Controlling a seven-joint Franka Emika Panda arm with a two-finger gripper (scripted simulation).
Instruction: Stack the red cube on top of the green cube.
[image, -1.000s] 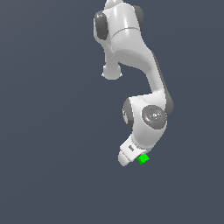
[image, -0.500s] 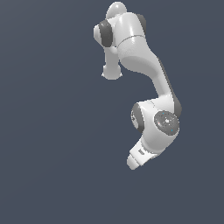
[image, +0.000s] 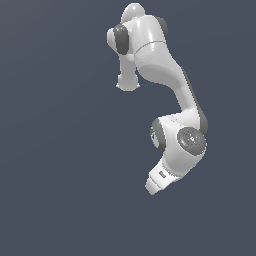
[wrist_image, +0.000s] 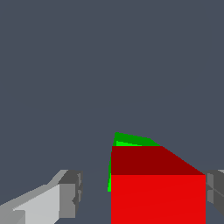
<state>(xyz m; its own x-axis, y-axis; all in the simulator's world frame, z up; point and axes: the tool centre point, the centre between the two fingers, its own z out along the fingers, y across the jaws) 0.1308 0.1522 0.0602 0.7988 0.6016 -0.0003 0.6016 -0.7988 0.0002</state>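
Note:
In the wrist view the red cube (wrist_image: 157, 197) fills the space between my fingers, and the green cube (wrist_image: 129, 140) shows as a thin edge right behind it, touching it. My gripper (wrist_image: 144, 192) is open. One finger (wrist_image: 65, 194) stands clear of the red cube with a visible gap. The other finger (wrist_image: 215, 192) sits right at the cube's opposite side. In the exterior view both cubes are hidden under the arm's hand (image: 161, 179).
The white arm (image: 170, 90) reaches down over a plain dark grey surface (image: 60, 175). Nothing else shows around it.
The arm has swung toward the exterior view's right and lower. The green cube, visible beside the hand one second ago, is now covered by it.

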